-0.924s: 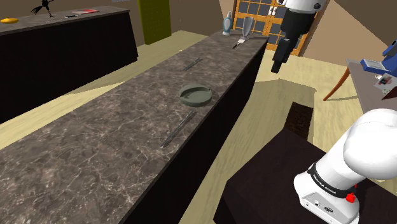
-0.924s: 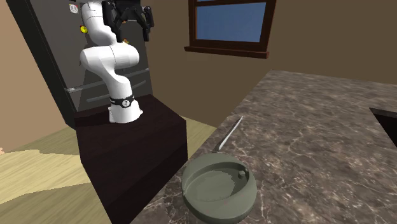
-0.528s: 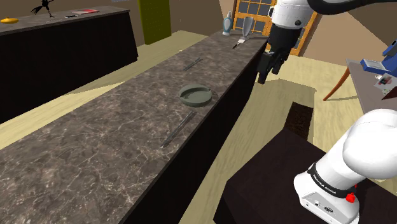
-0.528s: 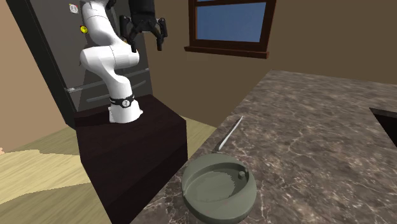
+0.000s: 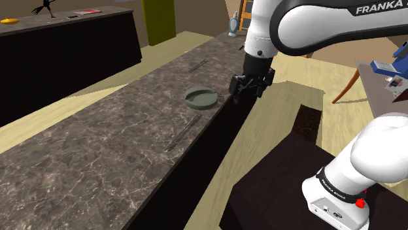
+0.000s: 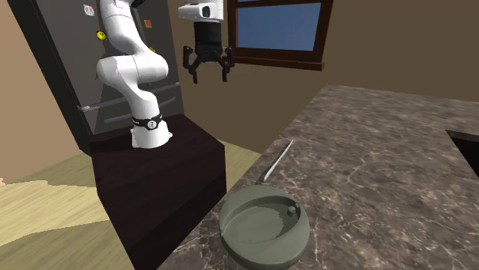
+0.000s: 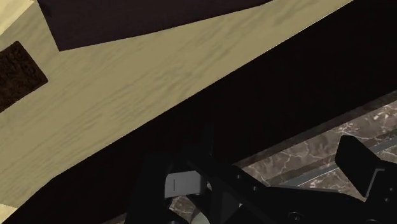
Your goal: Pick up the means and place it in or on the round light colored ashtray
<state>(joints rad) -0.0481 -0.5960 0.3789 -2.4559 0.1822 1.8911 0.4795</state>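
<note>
A thin grey utensil (image 5: 183, 132) lies on the dark marble counter (image 5: 118, 150), on the near side of a round grey-green ashtray (image 5: 201, 98). In the second exterior view the utensil (image 6: 278, 159) lies just beyond the ashtray (image 6: 265, 226), toward the arm. My gripper (image 5: 246, 87) hangs open and empty beside the counter's edge, just off the ashtray's right in the shoulder view. It hangs well above the counter in the second exterior view (image 6: 206, 70). In the wrist view one finger (image 7: 359, 162) stands over the marble top.
A second slender utensil (image 5: 198, 65) lies farther along the counter, with a vase and small items (image 5: 243, 29) at its far end. The dark stand (image 5: 294, 183) is below the arm. Another dark counter (image 5: 65, 39) runs at the left. A sink edge (image 6: 464, 146) shows.
The arm has swung down and toward the shoulder view's left, bringing the gripper from high over the floor to the counter's edge near the ashtray. The fingers stay open.
</note>
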